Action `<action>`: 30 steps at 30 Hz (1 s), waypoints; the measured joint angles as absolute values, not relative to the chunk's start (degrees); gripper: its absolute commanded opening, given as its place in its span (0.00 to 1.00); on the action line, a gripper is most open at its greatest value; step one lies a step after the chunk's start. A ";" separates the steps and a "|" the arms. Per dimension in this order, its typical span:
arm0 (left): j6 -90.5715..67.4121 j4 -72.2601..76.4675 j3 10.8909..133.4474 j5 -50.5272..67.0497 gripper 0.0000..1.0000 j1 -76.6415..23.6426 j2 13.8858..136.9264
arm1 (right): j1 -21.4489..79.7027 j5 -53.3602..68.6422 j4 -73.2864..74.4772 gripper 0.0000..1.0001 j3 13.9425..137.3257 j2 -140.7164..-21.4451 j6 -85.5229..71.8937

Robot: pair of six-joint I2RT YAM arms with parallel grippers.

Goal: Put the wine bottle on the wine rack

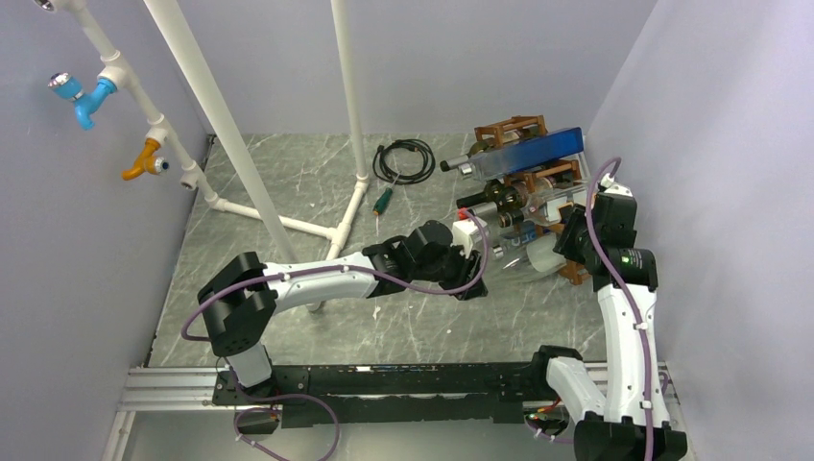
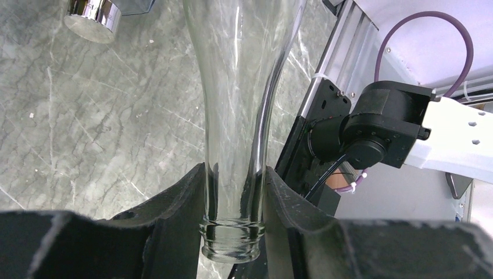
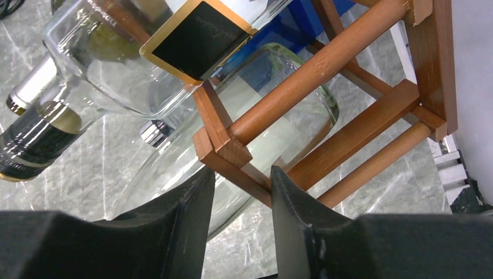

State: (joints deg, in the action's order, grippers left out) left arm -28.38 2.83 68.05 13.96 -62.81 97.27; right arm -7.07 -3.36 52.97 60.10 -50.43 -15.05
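The wine bottle (image 1: pixel 539 257) is clear glass and lies on its side, its base end inside a bottom cell of the reddish-brown wine rack (image 1: pixel 512 130). My left gripper (image 1: pixel 473 269) is shut on its neck; the left wrist view shows the neck (image 2: pixel 232 145) clamped between both fingers (image 2: pixel 180 215), just above the threaded mouth. My right gripper (image 1: pixel 568 252) is at the rack's near lower corner. In the right wrist view it (image 3: pixel 241 180) is closing on a thin rack bar (image 3: pixel 258 177), with the clear bottle's body (image 3: pixel 290 125) behind the bars.
A blue bottle (image 1: pixel 538 152) lies on top of the rack and dark bottles (image 1: pixel 494 197) fill other cells. A black cable coil (image 1: pixel 403 158) and a screwdriver (image 1: pixel 383 201) lie behind. White pipe frame (image 1: pixel 288 226) stands left of centre. The right wall is close to the rack.
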 measured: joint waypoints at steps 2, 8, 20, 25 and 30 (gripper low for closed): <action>-28.38 3.16 68.05 14.20 0.00 -62.65 97.27 | -7.55 -3.40 51.59 0.36 58.92 -50.28 -14.61; -28.67 4.10 68.05 14.37 0.00 -62.46 97.34 | -7.53 -2.24 50.68 0.00 57.87 -48.88 -11.22; -35.94 8.75 70.59 20.82 0.00 -61.63 105.86 | -8.62 -2.59 47.20 0.00 56.14 -48.05 -4.78; -36.25 7.88 70.94 19.84 0.00 -61.78 105.30 | -8.80 -2.83 46.81 0.00 55.90 -47.99 -4.89; -31.92 3.49 71.07 12.43 0.00 -63.37 100.55 | -8.67 -0.30 47.13 0.00 55.94 -47.86 -6.37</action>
State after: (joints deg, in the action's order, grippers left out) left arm -31.92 3.49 71.07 12.43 -63.37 100.55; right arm -8.67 -0.30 47.13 55.94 -47.86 -6.37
